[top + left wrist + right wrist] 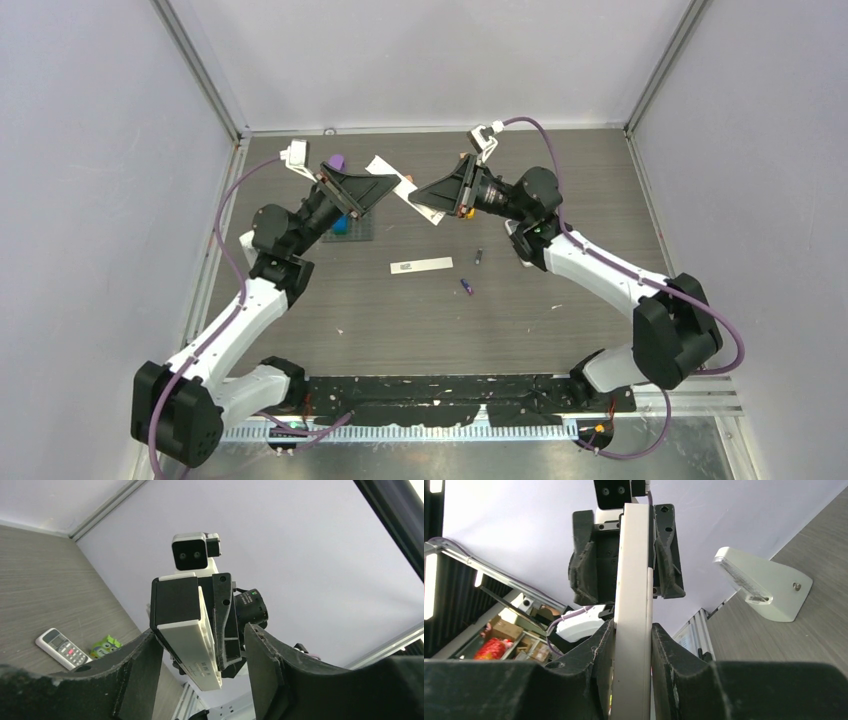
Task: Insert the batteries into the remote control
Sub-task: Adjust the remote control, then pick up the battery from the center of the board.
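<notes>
Remote: lying on the bench; our right gripper (631, 645) has its fingers clenched on a long white box, lifted above the bench (560, 320) at the far middle.
Left gripper (200, 655): fingers released, hanging astride the white box without touching it, we judge.
Batteries: two lie loose mid-bench, one dark (478, 256), one blue-purple (466, 286), apart from the remote; the rest we cannot find.
Advice: we should steady the remote and bare its compartment first.
Surroundings: grey woodgrain bench, pale walls; white strip (421, 265) lies near the batteries.
</notes>
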Robot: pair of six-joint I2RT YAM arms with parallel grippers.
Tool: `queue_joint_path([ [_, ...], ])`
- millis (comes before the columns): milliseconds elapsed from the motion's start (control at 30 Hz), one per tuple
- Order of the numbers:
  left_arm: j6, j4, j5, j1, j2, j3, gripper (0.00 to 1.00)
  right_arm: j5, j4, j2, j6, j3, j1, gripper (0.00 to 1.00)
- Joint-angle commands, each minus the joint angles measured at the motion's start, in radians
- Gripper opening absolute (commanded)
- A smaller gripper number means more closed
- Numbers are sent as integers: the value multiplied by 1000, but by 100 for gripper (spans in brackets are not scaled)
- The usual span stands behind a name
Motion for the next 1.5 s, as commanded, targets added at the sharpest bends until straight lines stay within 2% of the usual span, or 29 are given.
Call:
queue_joint_path([
  [0, -35, 140, 12, -13, 28, -12, 54, 0, 144, 23, 95, -5, 5, 5],
  [100, -33, 135, 11, -14, 42, -3, 37, -4, 135, 32, 90, -5, 5, 5],
  [167, -24, 105, 12, -14, 46, 7, 20, -6, 104, 36, 75, -2, 5, 5],
  [200, -16, 88, 16, -14, 48, 10, 8, -6, 90, 36, 62, -1, 5, 5],
  [233, -4, 77, 18, -14, 47, 15, 0, -5, 61, 33, 54, 0, 5, 8],
  [267, 11, 62, 17, -14, 43, 13, 0, -4, 27, 32, 37, 3, 4, 12],
  [333, 50, 21, 1, -14, 29, 10, 0, -1, -31, 21, -1, 13, 3, 27],
  [367, 75, 1, -8, -14, 19, 7, 0, 5, -58, 8, -36, 21, 2, 44],
  [400, 104, -24, -17, -13, 10, 8, 0, 9, -119, 1, -60, 25, -2, 51],
  [433, 136, -66, -28, -11, -3, 12, 0, 22, -162, -17, -115, 36, -5, 64],
  [500, 217, -161, -56, -7, -29, 25, 0, 60, -318, -50, -222, 52, -21, 79],
  [567, 298, -275, -99, -1, -59, 34, 0, 121, -490, -90, -329, 63, -42, 85],
  [600, 337, -319, -123, 2, -75, 35, 0, 150, -610, -114, -364, 64, -54, 86],
  [733, 478, -558, -258, 4, -125, 64, 0, 321, -860, -170, -550, 14, -81, 87],
  [800, 513, -602, -278, 4, -137, 59, 0, 430, -949, -169, -643, -22, -77, 80],
  [933, 535, -610, -271, 4, -151, 41, 0, 526, -1081, -106, -795, -51, -46, 66],
  [1100, 593, -608, -202, 4, -148, 35, 0, 600, -1189, 16, -891, -24, 11, 57],
  [1200, 672, -601, -105, 7, -141, 41, 0, 628, -1230, 74, -933, 14, 31, 53],
  [1367, 808, -626, 91, 8, -116, 73, 0, 665, -1290, 165, -976, 56, 69, 52],
  [1467, 830, -637, 141, 9, -108, 83, 0, 667, -1293, 186, -989, 67, 85, 52],
])
